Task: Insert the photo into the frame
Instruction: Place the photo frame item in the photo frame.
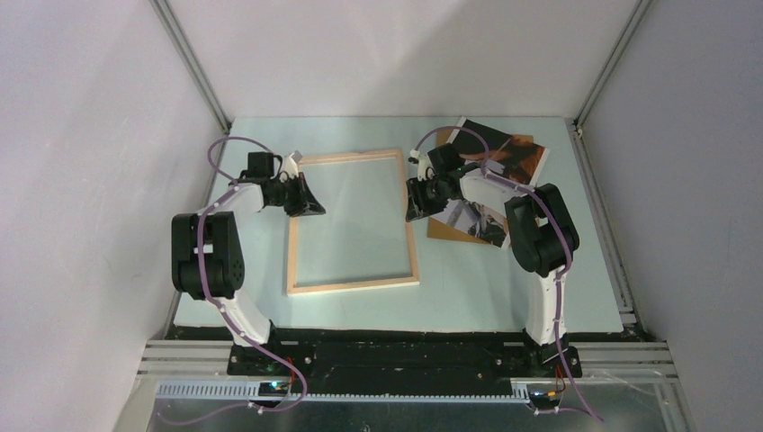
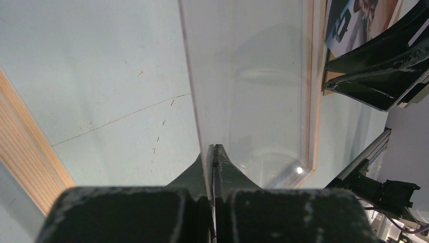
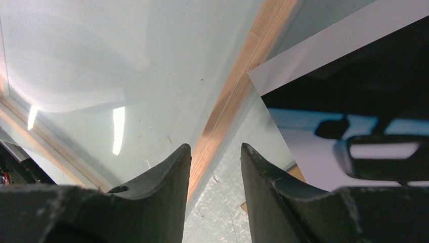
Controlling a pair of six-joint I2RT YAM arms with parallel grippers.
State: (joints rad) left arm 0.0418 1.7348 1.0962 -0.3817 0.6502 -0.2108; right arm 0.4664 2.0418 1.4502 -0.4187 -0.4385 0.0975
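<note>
The pale wood frame [image 1: 353, 284] lies flat at mid-table with a clear pane [image 1: 351, 216] inside it. My left gripper [image 1: 310, 205] is at the frame's left side. In the left wrist view it [image 2: 212, 147] is shut on the pane's edge [image 2: 253, 76], which reaches across to the far rail [image 2: 317, 76]. My right gripper [image 1: 416, 209] is open, its fingers [image 3: 216, 149] straddling the frame's right rail [image 3: 227, 101] without gripping it. The photo [image 1: 499, 157] lies picture side up at the back right, also seen in the right wrist view [image 3: 354, 101] and left wrist view [image 2: 354, 20].
A brown backing board [image 1: 443, 231] lies under the photo, its corner showing by the right gripper [image 3: 298, 174]. Aluminium rails border the pale table [image 1: 504, 306], with white walls on three sides. The right arm reaches over the photo's near part.
</note>
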